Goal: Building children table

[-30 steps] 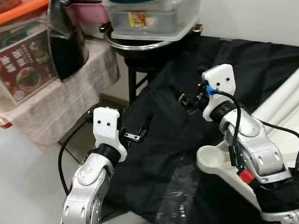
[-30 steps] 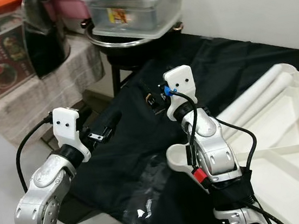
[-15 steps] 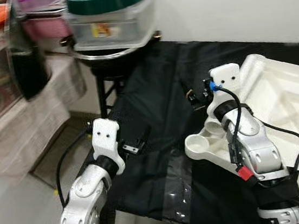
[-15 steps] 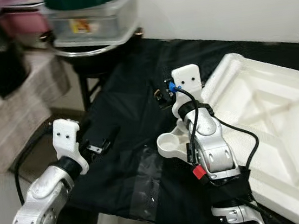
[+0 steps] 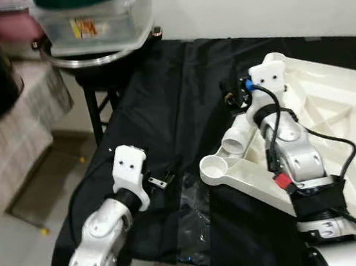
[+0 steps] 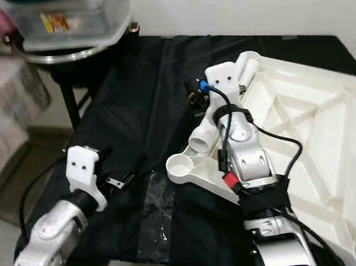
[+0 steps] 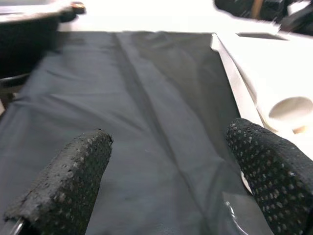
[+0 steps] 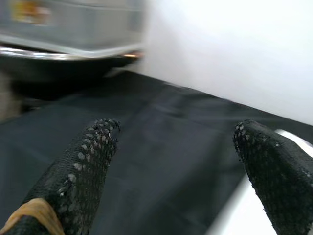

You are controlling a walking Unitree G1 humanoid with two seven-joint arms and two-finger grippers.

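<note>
The white tabletop (image 6: pixel 307 123) lay upside down on the black cloth (image 6: pixel 140 86), filling the right half of the head frames, its ribbed underside facing up so the leg sockets could be reached. A round socket (image 6: pixel 181 166) stood open at the corner nearest frame centre, and a short white tube (image 6: pixel 202 138), seemingly a leg, lay just beside it against the rim, ready to hand.

The right claw (image 5: pixel 235 95) hung over the cloth above that corner, at upper centre of the frame. The right wrist view showed its fingers (image 8: pixel 85 166) spread wide with only cloth between them, so it carried nothing; it looked poised for a reach toward the leg or the rim, though that is a guess.

The left claw (image 5: pixel 164 175) was held low at lower left, above the cloth and clear of the plastic. Its pads (image 7: pixel 68 171) were also apart and empty, with cloth visible beyond them, which suggests it was kept free to steady the piece.

A lidded tub (image 5: pixel 95 16) on a dark stool sat at upper left, well apart from the work.
</note>
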